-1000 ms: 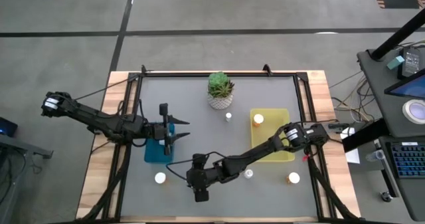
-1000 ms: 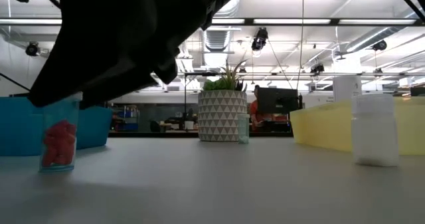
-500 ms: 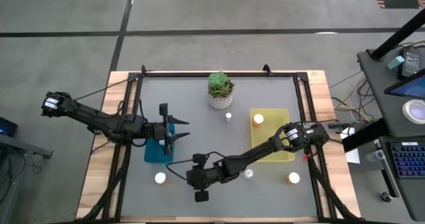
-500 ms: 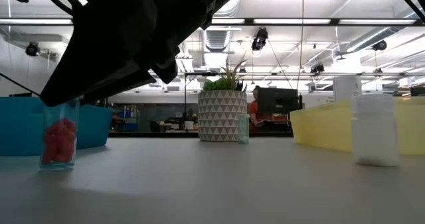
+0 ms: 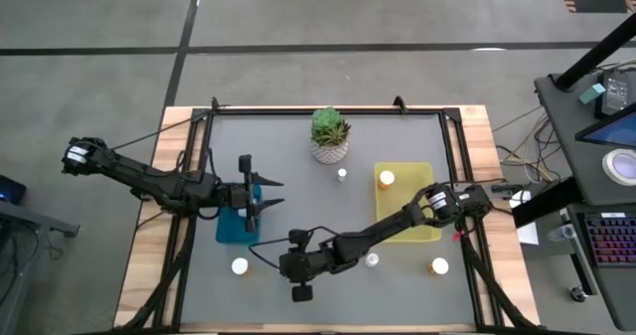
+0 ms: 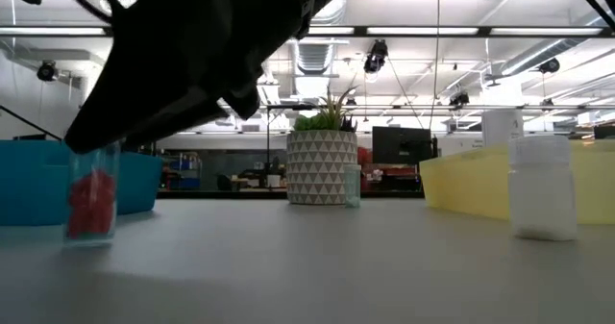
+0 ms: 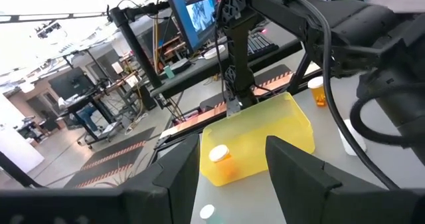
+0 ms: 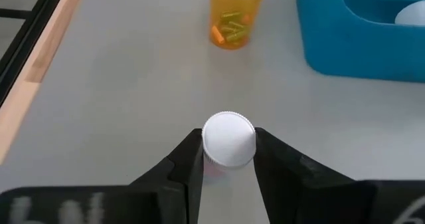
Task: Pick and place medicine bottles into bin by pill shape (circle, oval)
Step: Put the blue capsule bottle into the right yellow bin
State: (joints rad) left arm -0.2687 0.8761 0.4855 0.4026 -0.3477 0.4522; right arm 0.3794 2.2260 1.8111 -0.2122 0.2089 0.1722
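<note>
Right gripper (image 8: 228, 159): lower centre of high view, fingers grasping white-capped bottle (image 8: 228, 141). Left gripper (image 5: 260, 198): left of centre, over blue bin (image 5: 231, 230), fingers parted, empty.

You had a smooth matt grey tabletop (image 5: 298, 156) edged in pale wood (image 5: 149, 246), glossy translucent yellow plastic bin (image 7: 265, 134), shiny blue plastic bin (image 8: 358, 44), and an amber see-through plastic bottle (image 8: 236, 18) with a ribbed white cap.

Bright, even overhead light here; ceiling strip lamps (image 6: 480, 33) glare white in the low view. The right arm (image 6: 192, 45) looms as a dark, blurred silhouette. Soft shadows lie on the table (image 5: 298, 176).
</note>
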